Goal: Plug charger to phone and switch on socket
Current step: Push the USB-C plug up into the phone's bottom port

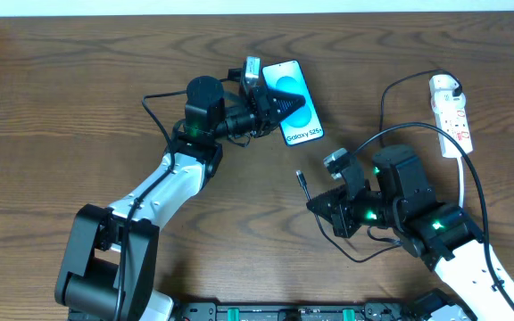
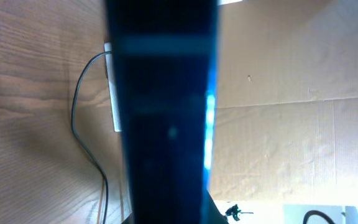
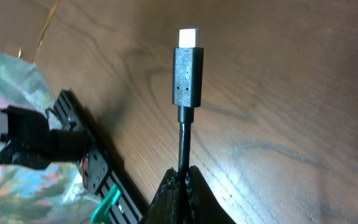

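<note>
left gripper [image 1: 270,100] is clamped tight on the left edge of the phone [image 1: 300,120], up at the far middle of the wooden table [image 1: 78,107]. cyan screen faces up, "galaxy s25" text at the near end. in the left wrist view the phone [image 2: 166,124] is just a dark slab filling the middle with a blue glow down one edge. it's lifted clear of the table.

right gripper [image 1: 313,203] is pinched fully closed on the charger [image 1: 301,181] cable just behind the plug tip [image 3: 187,68], which sticks up clear of the fingers [image 3: 197,196]. the tip sits near the phone's near end, not touching it.

socket [image 1: 453,120] lies at the far right, well apart from both grippers, with the white adapter [image 1: 443,86] at its far end.
</note>
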